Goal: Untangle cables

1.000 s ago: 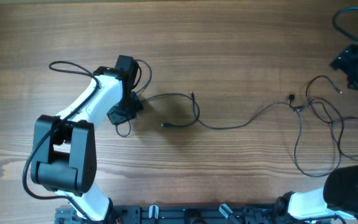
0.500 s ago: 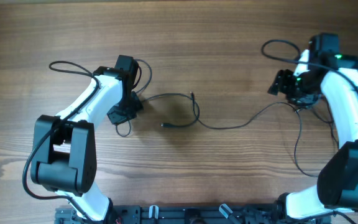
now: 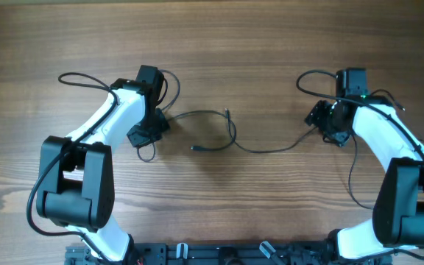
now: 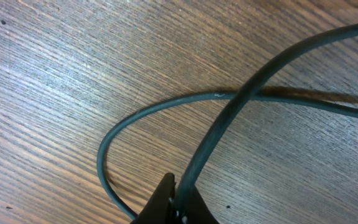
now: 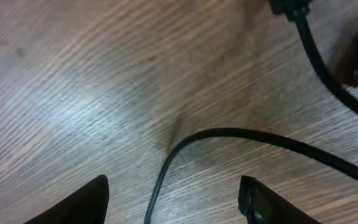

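Observation:
The thin black cables (image 3: 263, 150) run across the middle of the table, from my left gripper (image 3: 146, 134) through a loop with two small plug ends (image 3: 228, 112) to my right gripper (image 3: 322, 118). More loose loops (image 3: 352, 188) lie at the right, partly hidden under the right arm. In the left wrist view my left gripper (image 4: 179, 208) is shut on a cable strand (image 4: 241, 106) that crosses over another curved strand. In the right wrist view my right gripper (image 5: 176, 199) is open just above the wood, with a thin strand (image 5: 160, 180) between its fingers.
Thicker black arm cables (image 3: 72, 76) (image 3: 308, 76) arc off the left arm and the right arm. The arm bases and a black rail (image 3: 219, 254) stand along the front edge. The wooden table (image 3: 234, 44) stretches behind the arms.
My right arm has swung in from the far right edge to the left, over the right end of the cables, hiding part of the loops. The left arm has not moved.

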Motion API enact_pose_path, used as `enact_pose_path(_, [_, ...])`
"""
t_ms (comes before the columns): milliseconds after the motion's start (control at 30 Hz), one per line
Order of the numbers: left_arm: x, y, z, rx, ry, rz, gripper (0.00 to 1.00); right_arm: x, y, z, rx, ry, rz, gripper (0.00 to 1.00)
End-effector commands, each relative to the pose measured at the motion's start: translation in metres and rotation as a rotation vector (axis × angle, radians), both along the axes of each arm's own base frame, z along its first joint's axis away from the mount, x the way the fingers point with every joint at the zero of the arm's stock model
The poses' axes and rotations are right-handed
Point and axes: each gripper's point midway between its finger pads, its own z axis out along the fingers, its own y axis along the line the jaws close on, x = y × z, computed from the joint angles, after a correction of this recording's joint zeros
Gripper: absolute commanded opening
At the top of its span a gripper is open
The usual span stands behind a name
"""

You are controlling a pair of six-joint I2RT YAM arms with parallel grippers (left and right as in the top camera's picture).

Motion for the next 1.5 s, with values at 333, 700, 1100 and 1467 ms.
enact_pose_path(333, [-0.001, -0.001, -0.002, -0.009, 0.007, 0.021, 0.04, 0.013, 0.001, -0.01, 0.017, -0.069, -0.075, 0.49])
enact_pose_path(700, [-0.001, -0.001, -0.002, -0.009, 0.008, 0.021, 0.05, 0.008, 0.002, -0.032, 0.029, -0.01, -0.126, 0.48])
enact_pose_path(1100, [-0.001, -0.001, -0.002, -0.009, 0.007, 0.021, 0.05, 0.043, 0.015, 0.013, 0.09, -0.125, 0.078, 0.04])
enact_pose_path(1467, [-0.001, -0.001, -0.002, -0.009, 0.007, 0.021, 0.05, 0.119, -0.048, 0.228, -0.048, -0.479, 0.106, 0.04])
